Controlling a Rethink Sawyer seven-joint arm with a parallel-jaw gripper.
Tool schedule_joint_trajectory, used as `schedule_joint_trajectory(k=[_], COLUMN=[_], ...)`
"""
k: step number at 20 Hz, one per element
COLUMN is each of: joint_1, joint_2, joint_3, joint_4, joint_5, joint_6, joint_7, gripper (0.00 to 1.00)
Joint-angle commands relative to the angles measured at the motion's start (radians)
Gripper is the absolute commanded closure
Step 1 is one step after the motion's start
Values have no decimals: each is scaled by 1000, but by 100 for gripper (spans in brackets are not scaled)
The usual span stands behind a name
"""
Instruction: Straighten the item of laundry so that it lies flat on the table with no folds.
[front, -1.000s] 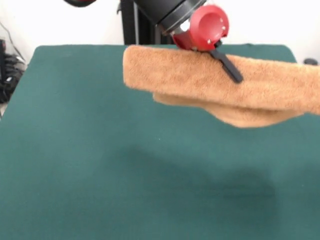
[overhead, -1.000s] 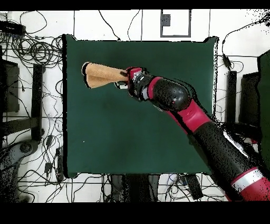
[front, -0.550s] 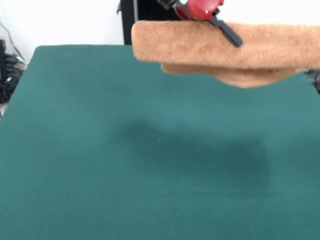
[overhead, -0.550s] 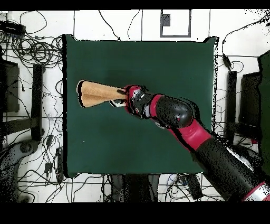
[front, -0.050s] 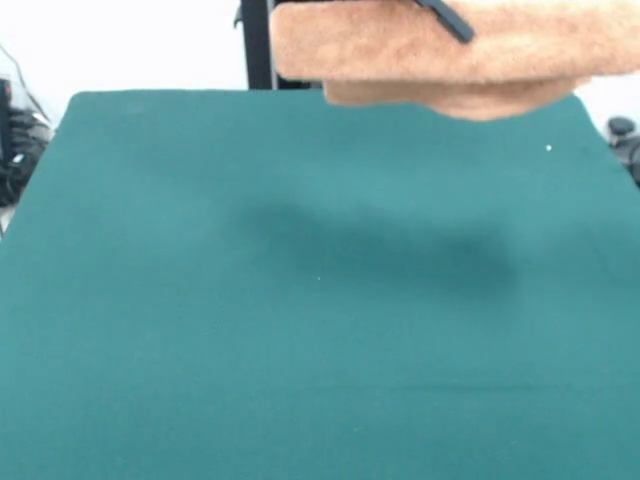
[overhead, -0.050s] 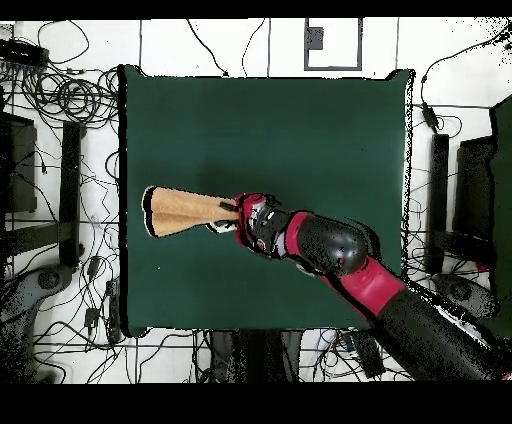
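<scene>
The orange-tan towel (front, -0.050s: 440, 55) hangs high in the air at the top of the front view, folded into a long doubled band, with its shadow on the green table (front, -0.050s: 300, 330) below. In the overhead view the towel (overhead, -0.050s: 180, 210) sticks out leftward from my gripper (overhead, -0.050s: 232, 209), which is shut on its right end. One black finger (front, -0.050s: 447, 20) lies across the towel's top edge in the front view. The towel touches nothing on the table.
Cables and black equipment (overhead, -0.050s: 60, 180) lie on the floor around the table. A black post (front, -0.050s: 258, 45) stands behind the table's far edge. My red and black arm (overhead, -0.050s: 340, 260) crosses the table's lower right part in the overhead view.
My gripper has lifted the towel higher and drawn it back toward the robot's base; its shadow on the table has shifted and the red wrist has left the front view.
</scene>
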Motion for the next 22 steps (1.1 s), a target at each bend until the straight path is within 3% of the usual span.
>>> schedule_joint_trajectory(k=[1,5,10,12,21,22], joint_1=[-25,-52,-85,-113,-252,-264], joint_2=[-38,-120,-161,-141,-128,-137], joint_3=[104,58,-134,-143,-75,-57], joint_4=[179,202,51,29,135,147], joint_5=[38,-15,-204,-265,-415,-426], joint_6=[-42,11,210,225,231,217], joint_7=[227,145,-103,-136,-109,-69], gripper=[100,100,100,100,100,0])
